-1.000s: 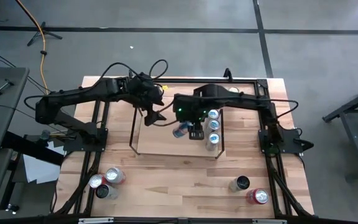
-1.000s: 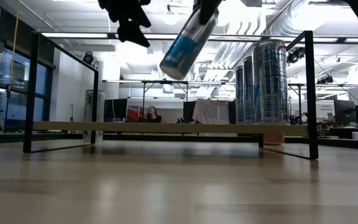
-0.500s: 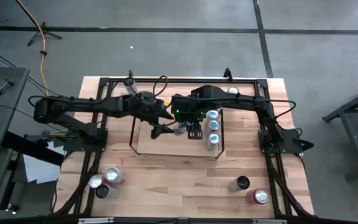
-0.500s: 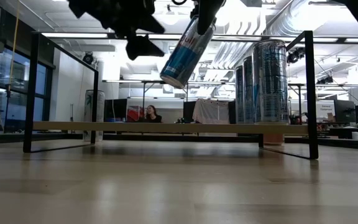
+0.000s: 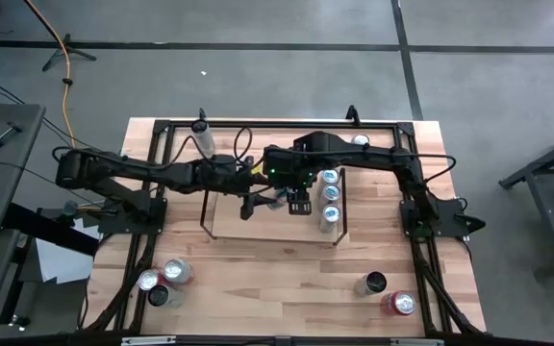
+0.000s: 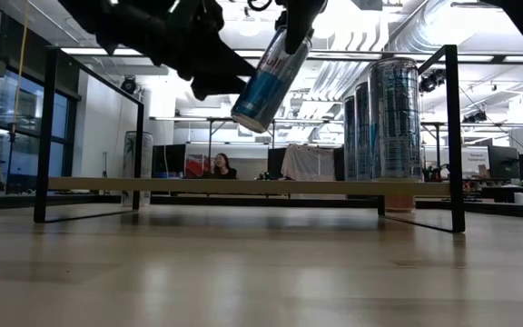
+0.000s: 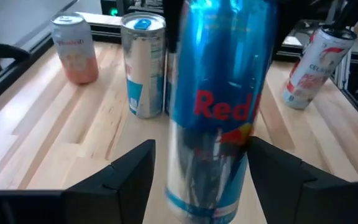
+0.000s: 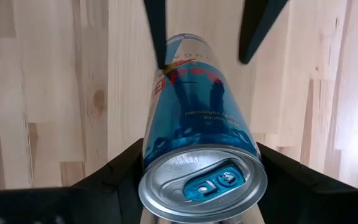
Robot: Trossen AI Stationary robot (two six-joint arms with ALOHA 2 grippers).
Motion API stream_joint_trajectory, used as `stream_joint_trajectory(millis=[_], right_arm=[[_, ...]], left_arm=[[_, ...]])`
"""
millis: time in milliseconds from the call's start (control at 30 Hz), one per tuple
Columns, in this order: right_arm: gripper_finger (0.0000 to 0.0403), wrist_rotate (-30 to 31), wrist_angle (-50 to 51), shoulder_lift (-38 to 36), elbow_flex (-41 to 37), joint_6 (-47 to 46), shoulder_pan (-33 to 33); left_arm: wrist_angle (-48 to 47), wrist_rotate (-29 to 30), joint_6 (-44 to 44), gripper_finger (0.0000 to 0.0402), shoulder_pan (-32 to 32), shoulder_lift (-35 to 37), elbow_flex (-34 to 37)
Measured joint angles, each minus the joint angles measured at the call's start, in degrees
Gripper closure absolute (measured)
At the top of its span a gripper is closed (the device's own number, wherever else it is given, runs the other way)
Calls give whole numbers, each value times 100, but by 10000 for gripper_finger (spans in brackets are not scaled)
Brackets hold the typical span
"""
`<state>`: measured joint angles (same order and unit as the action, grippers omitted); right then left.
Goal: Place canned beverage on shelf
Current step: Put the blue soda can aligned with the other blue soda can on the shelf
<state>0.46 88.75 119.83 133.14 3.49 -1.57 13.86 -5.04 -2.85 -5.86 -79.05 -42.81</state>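
Observation:
A blue and silver can (image 5: 277, 199) hangs tilted above the shelf, a light-wood board (image 5: 258, 219) with black wire end frames (image 6: 452, 136). My right gripper (image 8: 201, 171) is shut on its top end. My left gripper (image 7: 201, 171) is open, with one finger on each side of the can's lower half (image 7: 210, 143). I cannot tell whether they touch it. Three tall cans (image 5: 330, 197) stand on the shelf's right end and also show in the low view (image 6: 384, 118). My right gripper pinches the can just below its top rim (image 8: 166, 155) between its two fingers, which lie across the can. The fingers come from above. The can is lifted clear of the shelf and tilted, top up, its bottom end (image 6: 248, 116) slanting toward the table's left.
Three cans (image 5: 164, 281) sit at the table's near left and two cans (image 5: 385, 293) at the near right. Another can (image 5: 359, 141) stands by the far rail. The shelf board left of the three standing cans is bare. A person (image 6: 218, 165) sits far behind the table.
My left gripper has moved a little toward the table's right and down to the held can, and its open fingers now stand either side of the can's lower half. My right gripper has stayed in place, and the can has tipped slightly more upright.

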Motion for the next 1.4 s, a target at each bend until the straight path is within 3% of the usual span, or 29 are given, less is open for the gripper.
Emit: stream_joint_trajectory(millis=[433, 767, 1000, 1400], right_arm=[[184, -62, 58, 57, -4, -175, -30], [181, -54, 177, 282, -2, -10, -20], [64, -30, -85, 254, 28, -82, -32], [62, 94, 98, -43, 17, -328, -66]], left_arm=[[998, -3, 271, 183, 82, -883, -9], [1214, -12, 288, 263, 82, -1215, 2], [1064, 330, 313, 279, 110, -1458, 13], [1278, 409, -299, 279, 119, -1776, -11]])
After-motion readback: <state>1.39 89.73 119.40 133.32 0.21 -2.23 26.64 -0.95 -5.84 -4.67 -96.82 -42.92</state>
